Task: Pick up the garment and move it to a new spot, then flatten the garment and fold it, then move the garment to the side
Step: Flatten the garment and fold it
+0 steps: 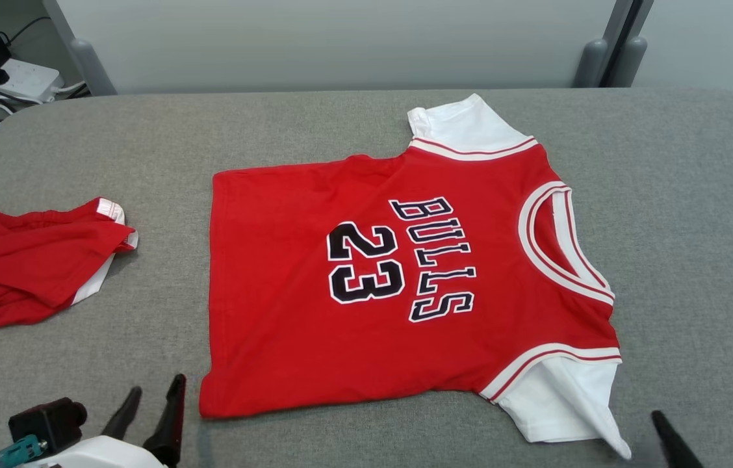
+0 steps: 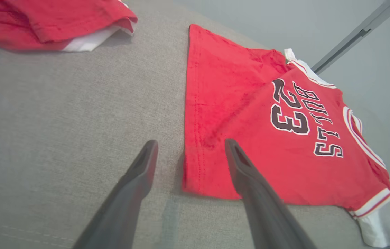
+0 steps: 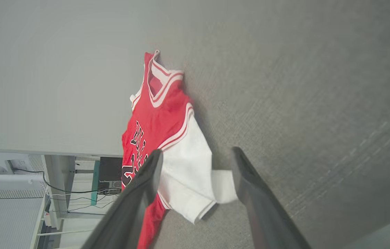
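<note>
Jersey (image 1: 405, 279), red, short white sleeves, lettered BULLS 23 in black: lies flat, print up, at the centre of the grey padded table (image 1: 698, 227). In the head view its collar points toward 3 o'clock and its hem toward 9 o'clock, with one sleeve at 12 o'clock and the other at 5 o'clock. Second red garment (image 1: 22, 266), white-trimmed, crumpled: at 9 o'clock on the same table, well apart from the jersey. Left gripper (image 1: 157, 385): at 7 o'clock, just beside the jersey's near hem corner, fingers spread with nothing between them. Right gripper (image 3: 197, 152): at 5 o'clock, one dark fingertip in the head view near the near sleeve's tip. In its wrist view the fingers stand wide apart, holding nothing. Power strip (image 1: 15, 78), white, with black cables: at 11 o'clock, beyond the table's edge.
</note>
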{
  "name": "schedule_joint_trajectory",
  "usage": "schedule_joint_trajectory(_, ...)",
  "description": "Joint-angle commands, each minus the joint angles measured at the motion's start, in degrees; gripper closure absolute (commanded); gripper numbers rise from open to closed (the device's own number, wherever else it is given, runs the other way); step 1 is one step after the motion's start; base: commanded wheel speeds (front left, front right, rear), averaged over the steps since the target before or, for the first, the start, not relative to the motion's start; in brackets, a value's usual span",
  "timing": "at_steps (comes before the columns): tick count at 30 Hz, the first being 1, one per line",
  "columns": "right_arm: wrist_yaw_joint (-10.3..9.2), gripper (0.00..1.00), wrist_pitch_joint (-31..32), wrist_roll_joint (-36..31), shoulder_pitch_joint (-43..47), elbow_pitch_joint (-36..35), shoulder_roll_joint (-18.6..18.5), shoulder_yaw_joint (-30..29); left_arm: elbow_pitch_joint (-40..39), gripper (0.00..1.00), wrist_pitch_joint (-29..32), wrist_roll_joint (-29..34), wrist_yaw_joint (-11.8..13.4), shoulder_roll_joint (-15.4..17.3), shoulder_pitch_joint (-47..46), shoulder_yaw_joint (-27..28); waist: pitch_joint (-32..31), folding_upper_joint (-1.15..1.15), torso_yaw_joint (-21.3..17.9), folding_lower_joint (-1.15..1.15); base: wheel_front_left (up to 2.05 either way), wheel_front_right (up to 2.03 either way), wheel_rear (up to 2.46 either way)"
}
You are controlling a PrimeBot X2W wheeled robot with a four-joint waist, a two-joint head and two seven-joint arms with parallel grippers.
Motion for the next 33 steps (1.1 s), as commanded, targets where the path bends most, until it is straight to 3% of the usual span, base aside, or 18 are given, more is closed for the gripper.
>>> schedule_joint_trajectory(1, 0.43, 0.0, -1.61, -2.75, -1.52, -2.26, -1.96, -0.16, -1.95, 0.0, -1.82, 2.17, 1.39, 1.99, -2.43, 2.83, -0.52, 0.0, 0.18, 0.0, 0.0, 0.0, 0.0)
schedule_joint_trajectory(4, 0.43, 0.0, -3.62, -9.19, -2.61, -5.27, -3.37, -1.37, -4.09, 0.0, -4.54, 5.72, 3.38, 2.65, -3.67, 3.2, -1.55, 0.0, 0.58, 0.0, 0.0, 0.0, 0.0)
schedule_joint_trajectory(13, 0.43, 0.0, -11.61, -48.73, -12.1, -12.78, -7.74, 2.78, -8.12, 0.0, -8.54, 17.08, 7.04, 5.08, -10.9, 1.23, -5.16, 0.0, 1.16, 0.0, 0.0, 0.0, 0.0)
schedule_joint_trajectory(17, 0.43, 0.0, -15.13, -60.53, -13.66, -12.53, -7.56, 5.7, -6.95, 0.0, -8.92, 19.63, 8.04, 4.83, -11.31, -0.49, -6.51, 0.0, 1.34, 0.0, 0.0, 0.0, 0.0)
schedule_joint_trajectory(25, 0.43, 0.0, -17.33, -68.92, -10.28, -6.63, -4.75, 4.39, -4.65, 0.0, -10.42, 20.83, 9.26, 4.69, -6.36, -1.3, -7.76, 0.0, 1.68, 0.0, 0.0, 0.0, 0.0)
schedule_joint_trajectory(28, 0.43, 0.0, -18.27, -70.2, -8.41, -3.51, -3.93, 3.77, -2.49, 0.0, -10.8, 19.92, 7.09, 4.6, -4.69, -2.09, -8.37, 0.0, 2.21, 0.0, 0.0, 0.0, 0.0)
schedule_joint_trajectory(33, 0.43, 0.0, -19.55, -70.67, -6.39, -0.31, -3.11, 2.18, 2.44, 0.0, -11.78, 16.87, 0.87, 4.47, -3.85, -0.93, -9.32, 0.0, 3.11, 0.0, 0.0, 0.0, 0.0)
